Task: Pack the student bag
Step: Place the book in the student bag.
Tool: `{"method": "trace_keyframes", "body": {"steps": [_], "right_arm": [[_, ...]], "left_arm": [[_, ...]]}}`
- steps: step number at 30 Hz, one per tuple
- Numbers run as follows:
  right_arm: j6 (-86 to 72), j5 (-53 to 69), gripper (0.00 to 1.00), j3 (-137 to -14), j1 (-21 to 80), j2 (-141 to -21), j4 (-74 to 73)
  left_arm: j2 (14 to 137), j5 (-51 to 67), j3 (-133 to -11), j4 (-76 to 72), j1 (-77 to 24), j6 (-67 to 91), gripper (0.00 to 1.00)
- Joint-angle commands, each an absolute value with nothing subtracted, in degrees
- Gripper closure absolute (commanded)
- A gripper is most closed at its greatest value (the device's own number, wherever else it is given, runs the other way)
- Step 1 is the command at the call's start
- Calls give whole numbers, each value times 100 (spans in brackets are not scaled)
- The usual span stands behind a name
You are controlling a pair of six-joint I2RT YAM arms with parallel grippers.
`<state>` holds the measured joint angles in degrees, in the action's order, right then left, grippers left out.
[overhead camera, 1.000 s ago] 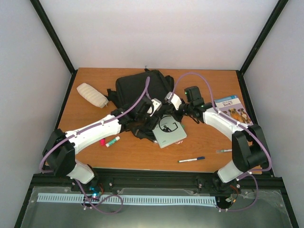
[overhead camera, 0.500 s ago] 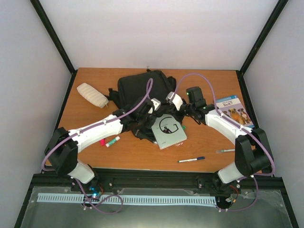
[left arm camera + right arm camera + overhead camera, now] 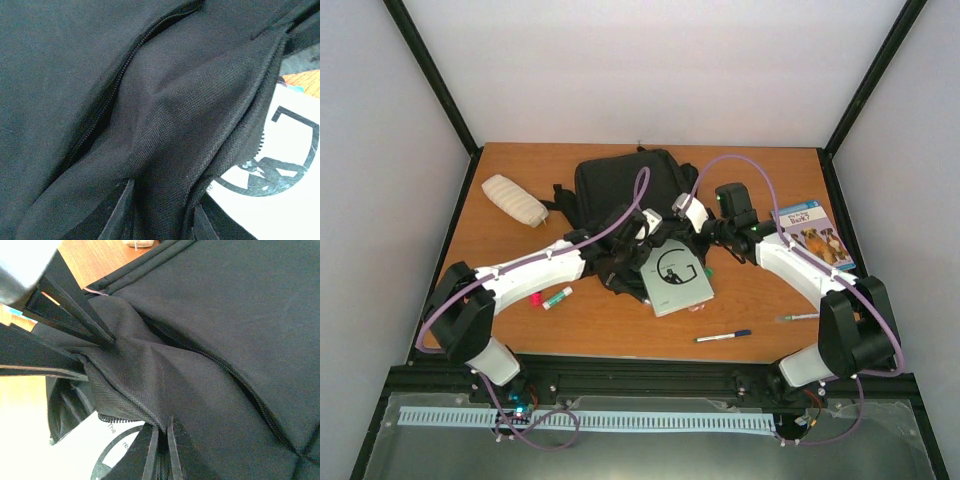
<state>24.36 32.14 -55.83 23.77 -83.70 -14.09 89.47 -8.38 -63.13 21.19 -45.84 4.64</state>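
On the bench (image 3: 610,320), my right jaws are clenching fabric of the student bag (image 3: 620,180); left jaws' grip I cannot tell; likely spreading its mouth for the book (image 3: 675,285).

Place: a robot lab test cell, no mistaking it.
Walls: plain white panels (image 3: 660,70) in black frame struts (image 3: 430,75), boxing the bench in.
Bench: wooden table (image 3: 600,325), two white arms (image 3: 530,270) bolted to a black rail (image 3: 650,378), purple cables (image 3: 720,158) looping overhead.
Props: student bag (image 3: 615,180) and pen (image 3: 723,336) laid out.
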Motion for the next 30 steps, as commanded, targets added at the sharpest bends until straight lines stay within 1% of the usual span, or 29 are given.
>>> {"method": "trace_keyframes", "body": {"steps": [1, 3, 6, 9, 14, 19, 22, 24, 30], "right_arm": [[2354, 3608, 97, -5626, 2379, -8158, -1149], [2383, 3601, 97, -5612, 2382, -8149, -1163], [2471, 3574, 96, -5604, 2377, -8090, -1277], [2773, 3585, 88, -5597, 2379, -7943, -1578], [3925, 3552, 62, -5536, 2382, -7591, -2649], [5070, 3165, 49, -4879, 2382, -6854, -3248], [5767, 3135, 44, -4486, 2401, -6427, -3624], [5925, 2944, 41, -4261, 2475, -6227, -3608], [6183, 2135, 41, -3922, 2801, -6269, -3278]], "left_arm": [[9081, -975, -6508, 2013, -4544, 374, 81], [9045, -1060, -6532, 2035, -4542, 348, 91], [8896, -1173, -6581, 2119, -4544, 319, 99], [8676, -1201, -6654, 2180, -4544, 264, 99], [8588, -1169, -6794, 2249, -4544, 134, 99], [8576, -1012, -6771, 2153, -4512, 199, 99], [8600, -873, -6727, 2094, -4446, 274, 99], [8617, -794, -6695, 2056, -4411, 313, 99], [8654, -595, -6694, 2003, -4365, 372, 99]]}}
